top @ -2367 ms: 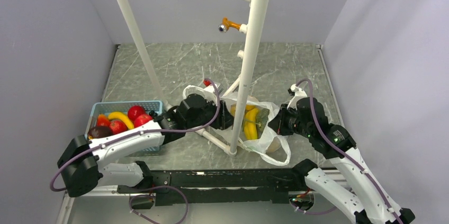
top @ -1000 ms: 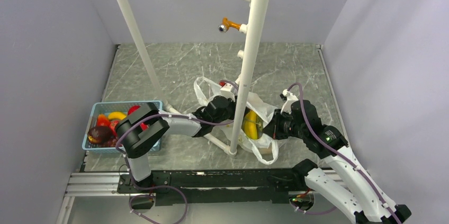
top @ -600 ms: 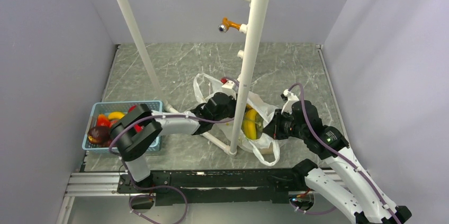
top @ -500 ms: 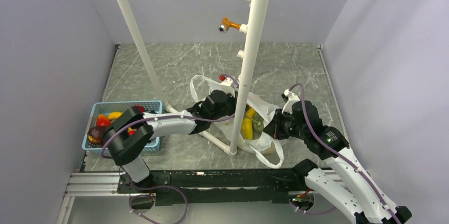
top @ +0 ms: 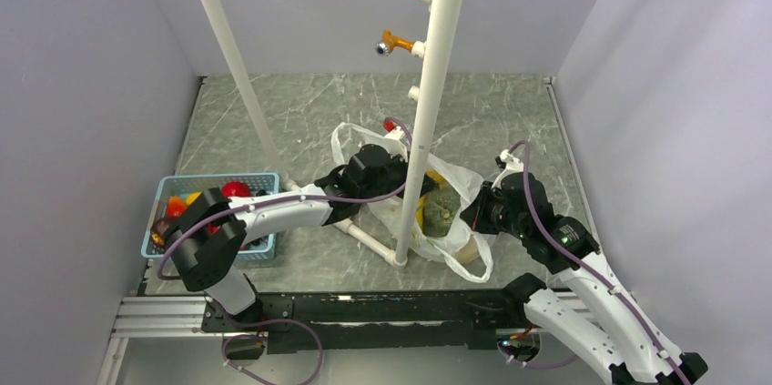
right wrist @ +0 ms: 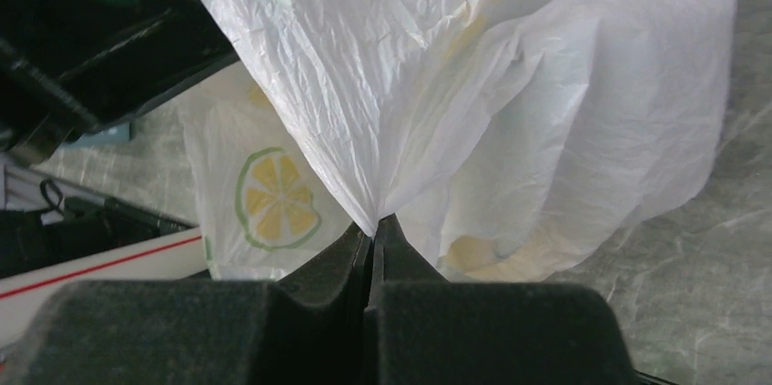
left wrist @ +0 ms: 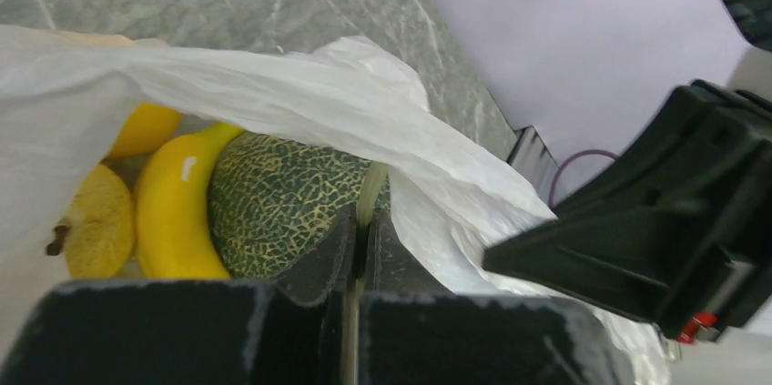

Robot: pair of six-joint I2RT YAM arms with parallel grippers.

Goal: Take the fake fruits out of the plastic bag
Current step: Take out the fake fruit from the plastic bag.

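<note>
The plastic bag (top: 462, 187) lies crumpled on the marble table beside the white post. My right gripper (top: 475, 213) is shut on a pinch of the bag's film (right wrist: 510, 85) at its right side (right wrist: 373, 226). My left gripper (top: 416, 188) reaches into the bag's mouth (left wrist: 273, 94). Its jaws (left wrist: 361, 221) are shut on a thin pale-green stalk at the top of the green netted melon (left wrist: 273, 212). The melon (top: 443, 212) shows in the bag's opening. A yellow banana (left wrist: 177, 212) and a round yellow fruit (left wrist: 91, 226) lie left of the melon inside.
A light-blue basket (top: 164, 187) at the left holds a red apple (top: 235, 188) and other fruits, partly hidden by my left arm. An upright white pipe (top: 428, 103) stands right at the bag; a slanted pipe (top: 228, 48) and a base pipe (top: 369, 239) flank it. Grey walls close three sides.
My left gripper pushed into the bag's mouth and shut. The melon now shows where the banana did, and the bag's mouth has shifted. My right gripper keeps its pinch, moved slightly.
</note>
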